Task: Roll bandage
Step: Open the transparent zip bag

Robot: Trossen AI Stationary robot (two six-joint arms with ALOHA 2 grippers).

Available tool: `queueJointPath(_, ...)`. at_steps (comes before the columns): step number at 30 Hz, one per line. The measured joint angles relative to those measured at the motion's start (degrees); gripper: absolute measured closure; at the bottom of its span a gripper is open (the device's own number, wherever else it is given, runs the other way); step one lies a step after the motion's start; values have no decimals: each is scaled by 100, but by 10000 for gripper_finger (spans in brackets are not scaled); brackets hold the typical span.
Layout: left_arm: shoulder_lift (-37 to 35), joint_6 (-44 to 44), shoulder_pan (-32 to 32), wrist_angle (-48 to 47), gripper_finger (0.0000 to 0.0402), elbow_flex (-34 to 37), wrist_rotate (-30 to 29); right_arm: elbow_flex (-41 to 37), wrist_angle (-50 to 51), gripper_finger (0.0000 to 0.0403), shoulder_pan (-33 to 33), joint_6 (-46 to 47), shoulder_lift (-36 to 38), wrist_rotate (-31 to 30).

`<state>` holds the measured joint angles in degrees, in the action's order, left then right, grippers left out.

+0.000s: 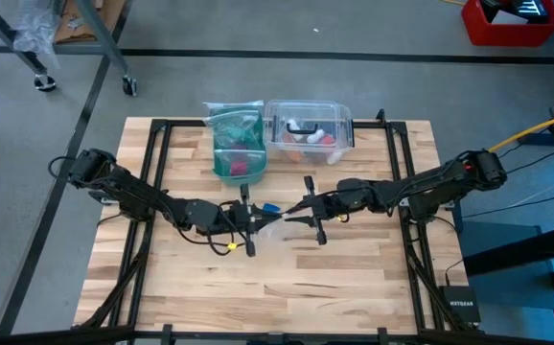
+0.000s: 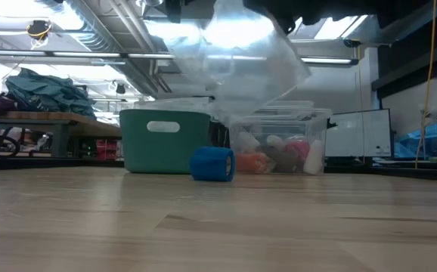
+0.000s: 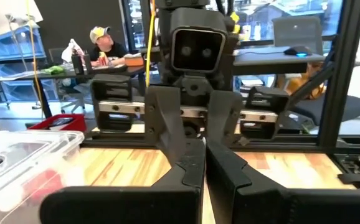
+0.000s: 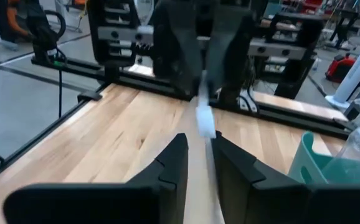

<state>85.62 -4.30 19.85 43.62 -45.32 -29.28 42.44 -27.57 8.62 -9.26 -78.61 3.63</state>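
The blue bandage (image 2: 212, 164), a small roll, rests on its side on the wooden table, in front of the teal bin; it also shows in the high view (image 1: 269, 207). My two grippers meet at the table's middle, above the roll. Only the left one is shut on a clear plastic zip bag (image 2: 241, 60) that is stretched between them. My left gripper (image 1: 251, 222) comes from the left, my right gripper (image 1: 299, 209) from the right. Neither touches the bandage. My left gripper pinches the left side of the clear bag (image 1: 263, 226) between its two fingers, level, from the table's left. Its own fingers (image 3: 186, 177) hide the place of contact. The bag is lifted clear of the table. My right gripper is part open, with the bag's right edge (image 4: 205, 127) between its two fingers, level, from the table's right. The bag shows edge-on as a thin pale strip running to the other gripper. It hangs clear of the table, above the bandage.
A teal bin (image 1: 237, 144) with a bag in it and a clear plastic box (image 1: 308, 129) with pink-red and white items stand at the table's far middle. Bare wood lies toward the near edge. A person sits in the room beyond (image 3: 102, 40).
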Motion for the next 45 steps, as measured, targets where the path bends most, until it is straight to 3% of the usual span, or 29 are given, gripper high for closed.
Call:
queueJointPath(22, 0, 86, -12, -84, 401, 0, 11, -2, -245, 331, 4, 0, -2, 46)
queueJointPath(31, 0, 86, -6, 22, 401, 0, 12, -2, -243, 384, 4, 0, -2, 49)
queueJointPath(40, -14, 26, 7, 36, 401, 0, -161, 3, -156, 367, -4, 232, -2, 218)
queueJointPath(45, -77, -56, 36, 0, 401, 7, -203, 21, -30, 381, -4, 295, 0, 261)
